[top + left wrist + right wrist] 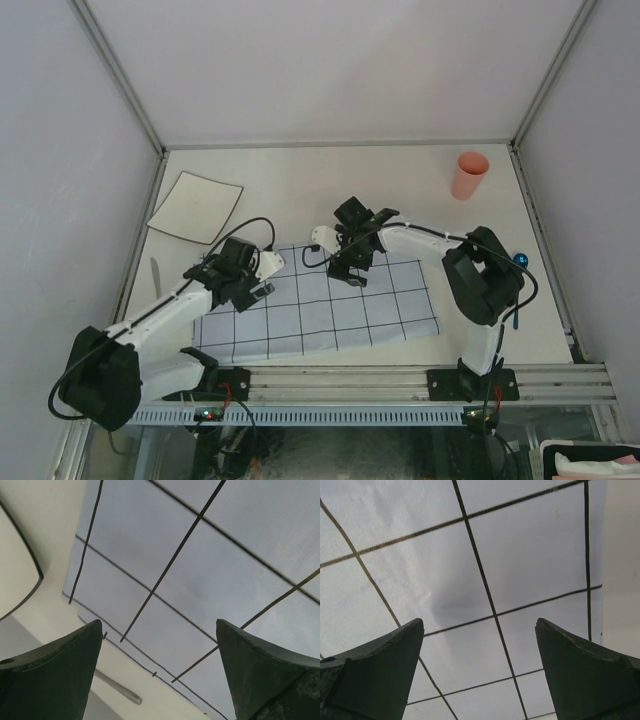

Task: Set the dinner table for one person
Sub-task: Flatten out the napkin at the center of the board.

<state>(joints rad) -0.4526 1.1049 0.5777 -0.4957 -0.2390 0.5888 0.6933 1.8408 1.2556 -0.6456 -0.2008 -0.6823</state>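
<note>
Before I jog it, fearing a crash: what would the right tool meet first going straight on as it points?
The right tool would likely meet the light-blue grid cloth first; nothing shows between, depth unclear.

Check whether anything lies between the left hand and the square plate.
Nothing visible does. The left hand hangs open over the left edge of the checked cloth. The square plate lies just beyond that corner on the bare dinner table. The only other thing nearby, a slim utensil at the table's left edge, lies off that line.
</note>
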